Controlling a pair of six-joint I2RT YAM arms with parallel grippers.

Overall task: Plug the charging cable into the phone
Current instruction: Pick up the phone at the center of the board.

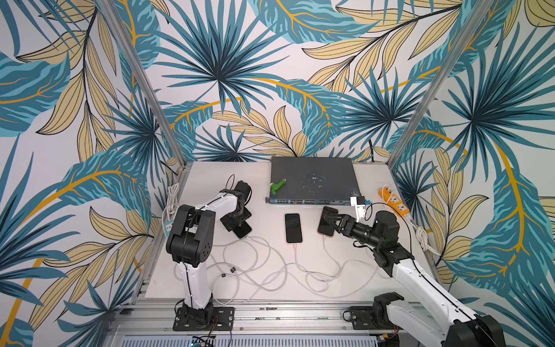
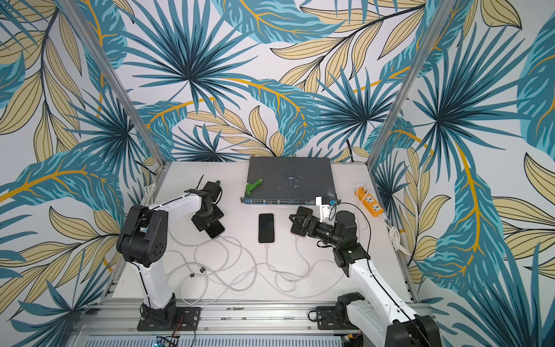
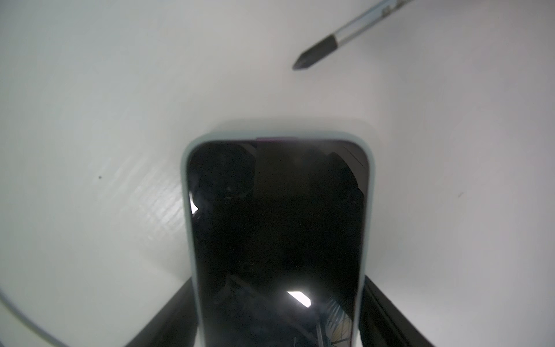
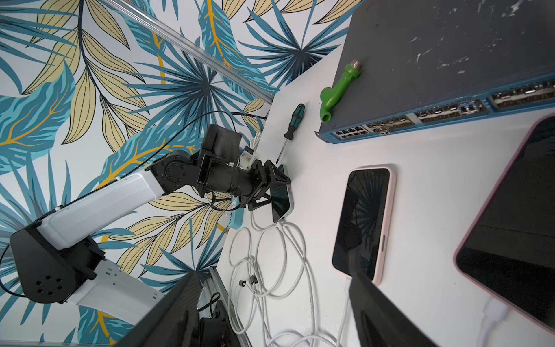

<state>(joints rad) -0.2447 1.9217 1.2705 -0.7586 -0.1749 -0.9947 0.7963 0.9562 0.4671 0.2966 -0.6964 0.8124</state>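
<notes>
Left wrist: your left fingers (image 3: 168,315) seem to clamp the phone (image 3: 276,225); your right fingers (image 4: 174,318) gape wide, empty.

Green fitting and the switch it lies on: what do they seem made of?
Green fitting: probably plastic, smooth and slightly glossy, uniform colour; its threaded end looks like bare metal. Switch: likely painted sheet metal, matte dark grey, with pale chips and scratches in the coat.
</notes>
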